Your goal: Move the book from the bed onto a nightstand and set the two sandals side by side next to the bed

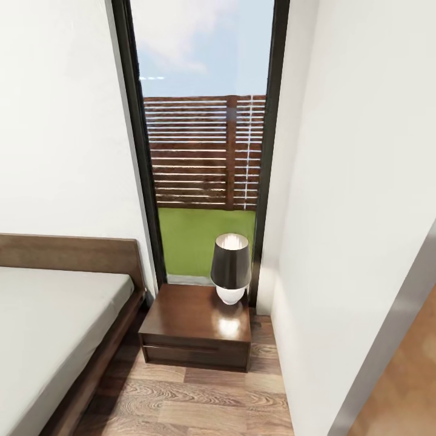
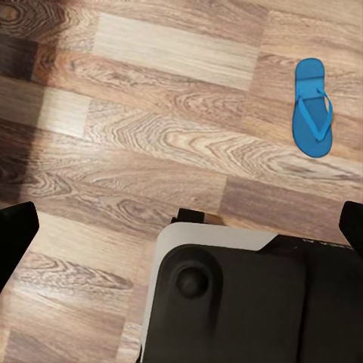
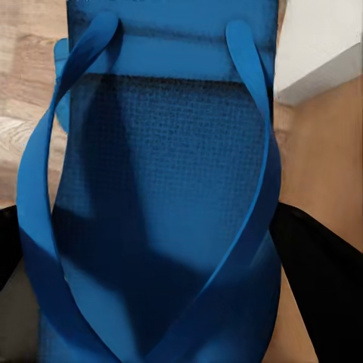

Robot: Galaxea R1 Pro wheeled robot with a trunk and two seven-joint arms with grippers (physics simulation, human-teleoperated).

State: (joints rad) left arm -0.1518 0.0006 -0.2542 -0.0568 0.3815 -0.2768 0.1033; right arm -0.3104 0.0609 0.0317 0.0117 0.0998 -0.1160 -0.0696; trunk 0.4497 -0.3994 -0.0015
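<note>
- Right wrist: my right gripper [image 3: 162,249] has a blue sandal [image 3: 159,197] between its dark fingers [image 3: 314,265], apparently clamped on it, straps facing the camera.
- Left wrist: second sandal [image 2: 312,108] lies flat on the wood-plank floor [image 2: 151,136]. Left fingers [image 2: 17,240] spread wide, nothing between them.
- Head: bed [image 1: 54,315] at left, nightstand [image 1: 197,330] just beside it; a lamp [image 1: 231,268] stands on its top.
- Behind it, tall window [image 1: 206,151] with fence and grass. White walls either side.
- I see no book on the visible part of the mattress.
</note>
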